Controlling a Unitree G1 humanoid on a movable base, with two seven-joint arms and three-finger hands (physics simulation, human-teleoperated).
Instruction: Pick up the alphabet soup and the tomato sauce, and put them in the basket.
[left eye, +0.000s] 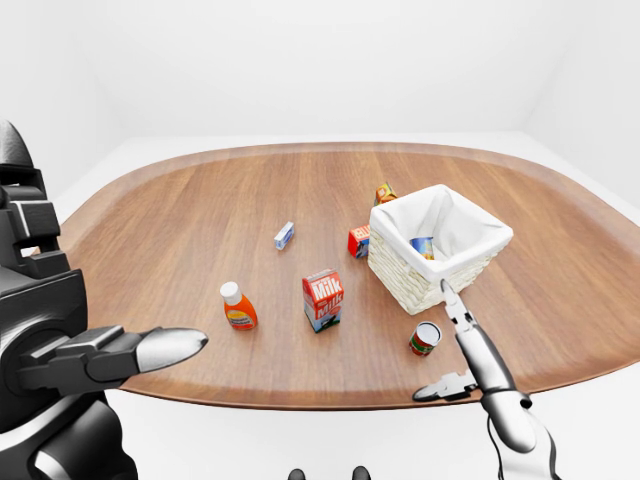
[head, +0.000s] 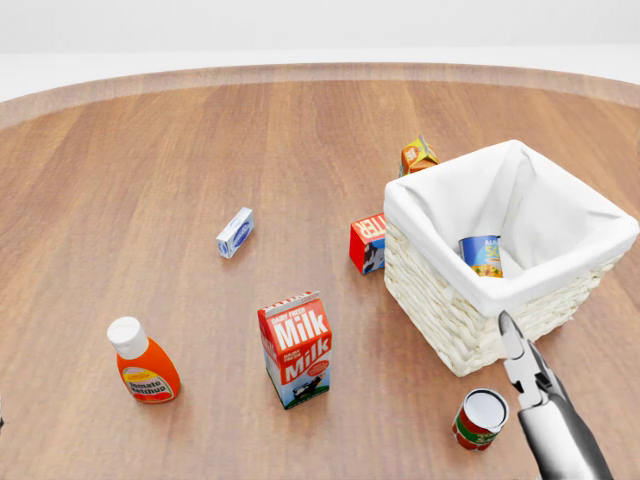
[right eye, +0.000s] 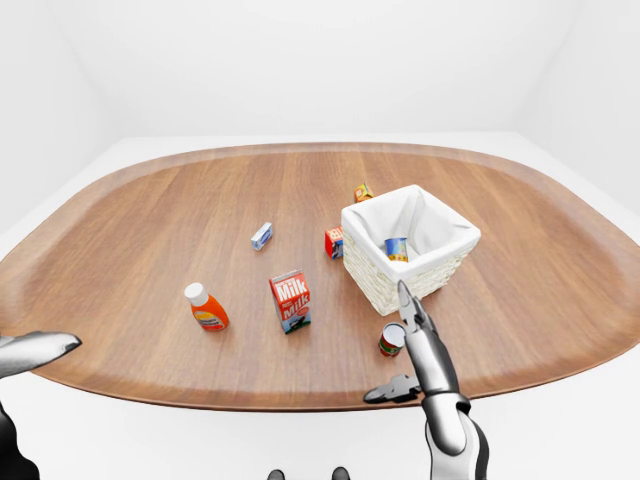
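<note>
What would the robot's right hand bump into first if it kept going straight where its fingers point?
Probably the basket. The right hand points up the head view at its woven wall, passing beside the tomato sauce. Depth is unclear.
</note>
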